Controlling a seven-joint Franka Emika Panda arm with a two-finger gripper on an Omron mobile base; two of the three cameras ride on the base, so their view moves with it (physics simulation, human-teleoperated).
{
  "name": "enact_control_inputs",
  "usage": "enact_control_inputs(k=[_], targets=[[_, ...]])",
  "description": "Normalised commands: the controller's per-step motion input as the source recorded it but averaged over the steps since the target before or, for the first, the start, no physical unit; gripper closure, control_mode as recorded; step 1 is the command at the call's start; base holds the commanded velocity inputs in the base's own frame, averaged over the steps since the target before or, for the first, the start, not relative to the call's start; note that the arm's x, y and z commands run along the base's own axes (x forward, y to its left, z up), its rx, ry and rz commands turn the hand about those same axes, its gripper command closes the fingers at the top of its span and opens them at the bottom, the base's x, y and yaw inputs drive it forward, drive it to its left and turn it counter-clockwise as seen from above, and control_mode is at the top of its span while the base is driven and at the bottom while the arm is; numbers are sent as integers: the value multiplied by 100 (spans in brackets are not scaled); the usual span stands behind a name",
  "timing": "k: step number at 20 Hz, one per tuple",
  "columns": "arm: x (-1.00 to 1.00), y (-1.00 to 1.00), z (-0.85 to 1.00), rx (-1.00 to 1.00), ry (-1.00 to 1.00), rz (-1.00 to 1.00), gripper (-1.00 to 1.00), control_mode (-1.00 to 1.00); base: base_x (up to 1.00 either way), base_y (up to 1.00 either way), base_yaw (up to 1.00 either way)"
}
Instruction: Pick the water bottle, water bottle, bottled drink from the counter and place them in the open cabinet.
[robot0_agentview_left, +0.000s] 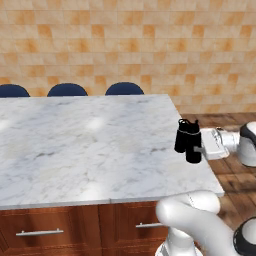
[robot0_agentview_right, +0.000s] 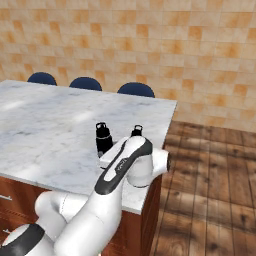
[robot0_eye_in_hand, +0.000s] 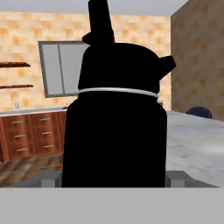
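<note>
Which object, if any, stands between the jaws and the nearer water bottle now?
Nothing visible does. In the hand view the water bottle sits between the jaws, with nothing in front of it. From the left base view the gripper reaches it from the counter edge; a second water bottle stands just beyond.

Counter (robot0_agentview_left: 75, 145): from my left base camera the marble is bare across its whole left and middle stretch, free passage there. Obstacles cluster at the right edge: two water bottles (robot0_agentview_left: 187, 140), upright, close together. In the hand view the nearer water bottle (robot0_eye_in_hand: 114, 131) stands between the fingers. Three blue chair backs (robot0_agentview_left: 67, 90) line the far edge. To the right of the counter, open wooden floor (robot0_agentview_right: 215, 170).
</note>
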Motion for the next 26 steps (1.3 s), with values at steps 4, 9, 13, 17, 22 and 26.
enact_control_inputs(k=[4, 9, 13, 17, 22, 26], targets=[[-39, 5, 37, -18, 0, -12, 100, -100, 0, 0, 0], [-47, 2, 36, -4, 0, -17, 100, -100, 0, 0, 0], [-53, 0, 36, 0, 0, -14, 100, -100, 0, 0, 0], [-52, 0, 33, 3, 0, -10, 100, -100, 0, 0, 0], [-29, 0, 17, 4, 0, -4, 100, -100, 0, 0, 0], [0, 0, 0, -1, 0, 0, 100, -100, 0, 0, 0]])
